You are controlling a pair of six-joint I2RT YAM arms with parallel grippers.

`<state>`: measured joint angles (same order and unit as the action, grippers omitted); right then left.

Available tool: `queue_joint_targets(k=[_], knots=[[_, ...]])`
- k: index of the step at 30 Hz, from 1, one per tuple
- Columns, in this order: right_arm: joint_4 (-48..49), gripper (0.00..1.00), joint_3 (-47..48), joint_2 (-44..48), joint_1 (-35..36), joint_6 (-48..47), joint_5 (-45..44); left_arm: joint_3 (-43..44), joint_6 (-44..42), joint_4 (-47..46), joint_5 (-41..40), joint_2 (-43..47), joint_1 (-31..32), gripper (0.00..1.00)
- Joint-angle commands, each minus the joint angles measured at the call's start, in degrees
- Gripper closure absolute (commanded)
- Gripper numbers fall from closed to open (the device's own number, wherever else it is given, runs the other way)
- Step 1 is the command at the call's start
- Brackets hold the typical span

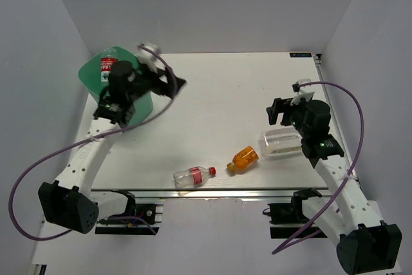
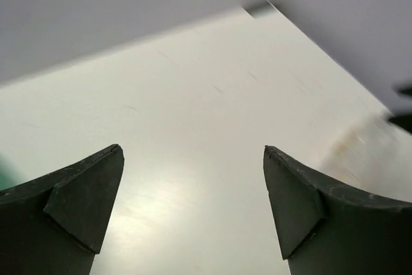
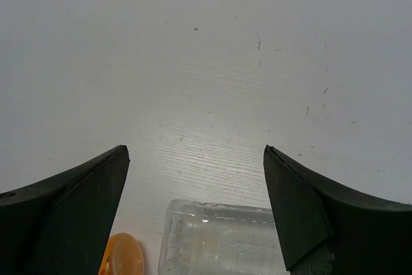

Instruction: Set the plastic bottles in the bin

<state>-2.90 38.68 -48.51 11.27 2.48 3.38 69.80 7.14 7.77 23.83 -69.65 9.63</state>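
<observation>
The mint-green bin [image 1: 96, 76] stands at the table's far left, and a red-labelled bottle [image 1: 107, 67] shows inside it. My left gripper [image 1: 172, 85] [image 2: 193, 149] hovers just right of the bin, open and empty over bare table. Three bottles lie on the table: a red-labelled one [image 1: 193, 176] near the front edge, an orange-filled one [image 1: 243, 159] [image 3: 122, 259], and a wide clear label-free one [image 1: 280, 143] [image 3: 219, 239]. My right gripper [image 1: 280, 113] [image 3: 196, 149] is open above the table just beyond the wide bottle, touching nothing.
The white table [image 1: 225, 94] is enclosed by grey walls at the back and both sides. The left arm's purple cable [image 1: 164, 62] loops over the bin's right side. A small dark label [image 1: 300, 55] marks the far right corner.
</observation>
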Motion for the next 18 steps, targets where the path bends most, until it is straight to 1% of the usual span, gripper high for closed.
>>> queue_joint_targets(k=[1,3,5,6,8,9,10,11,12,13,16,18], knots=[[0.9,0.11,1.9,-1.1,-0.3,0.2,0.8,-5.9,-2.4,7.6,-1.1,1.7,10.0,0.02],[0.6,0.11,2.3,-1.6,-0.2,0.7,1.6,-9.9,-0.2,8.7,-2.2,3.8,12.5,0.02],[1.1,0.11,2.3,-1.8,-0.3,1.5,1.7,-11.9,3.7,9.5,-5.4,6.7,16.9,0.02],[1.3,0.11,2.4,-2.5,-0.3,1.6,1.5,-13.2,5.4,10.5,-7.8,7.5,20.4,0.02],[0.0,0.11,3.2,-3.0,-0.2,1.7,0.4,-15.3,10.0,11.7,-7.8,9.6,23.0,0.02],[-1.1,0.11,3.4,-3.1,-0.3,2.2,0.3,-18.7,11.9,12.5,-9.1,10.4,25.8,0.02],[-1.1,0.11,3.3,-2.9,-0.2,2.6,0.5,-20.6,14.9,13.1,-12.6,11.1,27.1,0.02],[-1.0,0.11,2.6,-2.6,-0.3,2.9,1.9,-22.0,16.1,14.3,-14.8,11.6,28.2,0.02],[-0.8,0.11,2.4,-1.9,-0.3,3.4,2.3,-22.9,17.3,17.5,-16.7,12.1,30.3,0.02],[-0.4,0.11,2.0,-1.5,-0.2,3.7,2.6,-24.3,19.3,18.7,-19.5,12.1,31.4,0.02],[-0.3,0.11,1.3,-0.2,-0.2,3.8,3.2,-24.4,21.6,20.6,-20.1,10.8,35.3,0.02],[-0.3,0.11,0.8,0.6,-0.2,3.6,3.6,-24.4,22.7,22.5,-22.2,9.5,37.6,0.02]])
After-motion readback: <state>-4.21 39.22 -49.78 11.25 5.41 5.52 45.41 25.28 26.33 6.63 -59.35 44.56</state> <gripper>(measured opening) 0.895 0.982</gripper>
